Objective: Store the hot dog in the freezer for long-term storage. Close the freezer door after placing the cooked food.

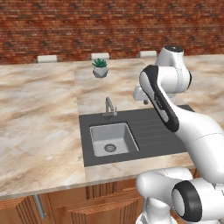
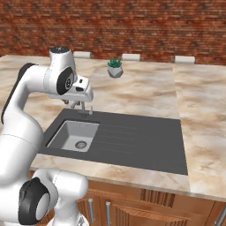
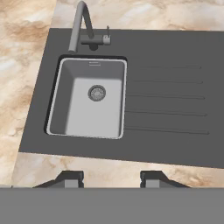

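Observation:
The hot dog, the freezer and the freezer door are out of view. My gripper hangs above a dark sink unit, pointing down at it. Its two dark fingertips stand apart with nothing between them, so it is open. In the base views the hand sits over the sink unit, well above the surface.
A grey sink basin with a bent faucet sits in the dark unit, with a ribbed drainboard to its right. A small potted plant stands on the marble counter near the brick wall. Wooden cabinets run below.

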Available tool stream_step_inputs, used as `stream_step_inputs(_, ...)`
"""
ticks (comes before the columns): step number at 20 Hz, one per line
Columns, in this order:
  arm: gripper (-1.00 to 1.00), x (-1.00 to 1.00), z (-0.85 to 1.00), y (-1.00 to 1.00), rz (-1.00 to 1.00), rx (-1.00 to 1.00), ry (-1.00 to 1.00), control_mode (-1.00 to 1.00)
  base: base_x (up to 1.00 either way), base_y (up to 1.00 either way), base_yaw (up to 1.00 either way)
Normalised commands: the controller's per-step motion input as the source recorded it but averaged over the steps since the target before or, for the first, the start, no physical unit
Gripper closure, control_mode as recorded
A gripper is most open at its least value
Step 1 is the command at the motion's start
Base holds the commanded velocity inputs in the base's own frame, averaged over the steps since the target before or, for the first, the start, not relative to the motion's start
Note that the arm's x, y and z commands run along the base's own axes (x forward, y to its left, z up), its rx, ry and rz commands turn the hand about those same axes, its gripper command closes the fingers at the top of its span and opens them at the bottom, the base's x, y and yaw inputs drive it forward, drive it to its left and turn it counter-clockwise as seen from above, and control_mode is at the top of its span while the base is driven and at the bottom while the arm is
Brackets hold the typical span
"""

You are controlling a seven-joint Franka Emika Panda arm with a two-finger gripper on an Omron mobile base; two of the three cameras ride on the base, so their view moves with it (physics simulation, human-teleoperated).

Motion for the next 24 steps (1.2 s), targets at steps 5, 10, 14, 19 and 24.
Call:
stream_step_inputs(5, -1.00, 0.00, 0.00, 0.00, 0.00, 0.00, 0.00, -1.00, 0.00, 0.00, 0.00)
stream_step_inputs(10, -1.00, 0.00, 0.00, 0.00, 0.00, 0.00, 0.00, -1.00, 0.00, 0.00, 0.00)
stream_step_inputs(14, -1.00, 0.00, 0.00, 0.00, 0.00, 0.00, 0.00, -1.00, 0.00, 0.00, 0.00)
stream_step_inputs(19, -1.00, 0.00, 0.00, 0.00, 0.00, 0.00, 0.00, -1.00, 0.00, 0.00, 0.00)
stream_step_inputs(24, -1.00, 0.00, 0.00, 0.00, 0.00, 0.00, 0.00, -1.00, 0.00, 0.00, 0.00)
